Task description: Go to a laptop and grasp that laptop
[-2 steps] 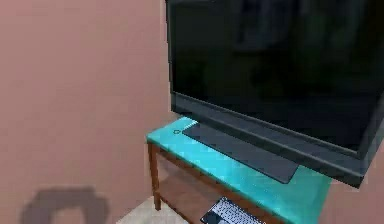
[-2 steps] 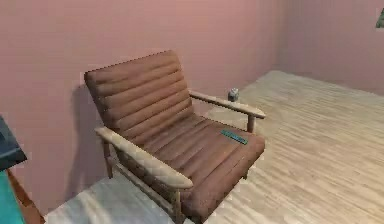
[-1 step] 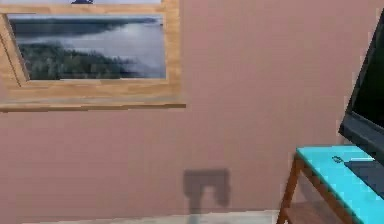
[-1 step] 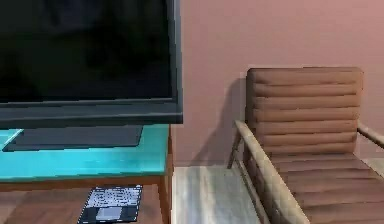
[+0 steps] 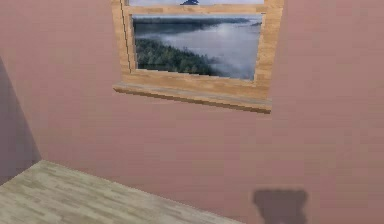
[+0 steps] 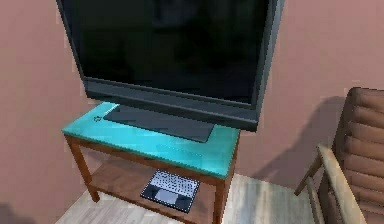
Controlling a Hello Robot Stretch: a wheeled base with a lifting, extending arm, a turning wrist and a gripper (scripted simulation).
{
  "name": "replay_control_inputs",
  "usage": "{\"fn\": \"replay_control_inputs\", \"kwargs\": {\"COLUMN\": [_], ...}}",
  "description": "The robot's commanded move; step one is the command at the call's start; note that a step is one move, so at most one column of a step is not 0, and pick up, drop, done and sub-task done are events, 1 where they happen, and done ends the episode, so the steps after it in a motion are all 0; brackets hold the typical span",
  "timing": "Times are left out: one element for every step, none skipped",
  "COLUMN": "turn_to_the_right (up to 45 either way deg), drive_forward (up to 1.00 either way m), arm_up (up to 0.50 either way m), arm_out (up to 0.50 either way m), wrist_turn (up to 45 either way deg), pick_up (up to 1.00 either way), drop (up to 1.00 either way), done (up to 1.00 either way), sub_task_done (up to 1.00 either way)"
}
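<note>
Pink wall ahead, one wood-framed window set high in it, showing hills and mist. A strip of pale plank floor sits at the forward view's lower left. Out to the arm side: one table with a teal top and brown wooden legs, against the same pink wall. One big dark television stands on it, and its flat black base takes up much of the top. The laptop, one only, lies on the table's lower shelf under the teal top. It is lid-up or flat, hard to say which; I make out a grey keyboard and a dark panel. It lies toward the shelf's front right, just beside the front right leg. The tabletop roofs it from above and the legs flank it on both sides. One wooden armchair with a brown slatted back stands near the table at the arm side view's right. My gripper's state: cannot tell.
</note>
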Motion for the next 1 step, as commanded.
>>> {"fn": "replay_control_inputs", "kwargs": {"turn_to_the_right": [0.0], "drive_forward": [0.0], "arm_up": [0.32], "arm_out": [0.0], "wrist_turn": [0.0], "pick_up": [0.0], "drop": [0.0], "done": [0.0], "sub_task_done": [0.0]}}
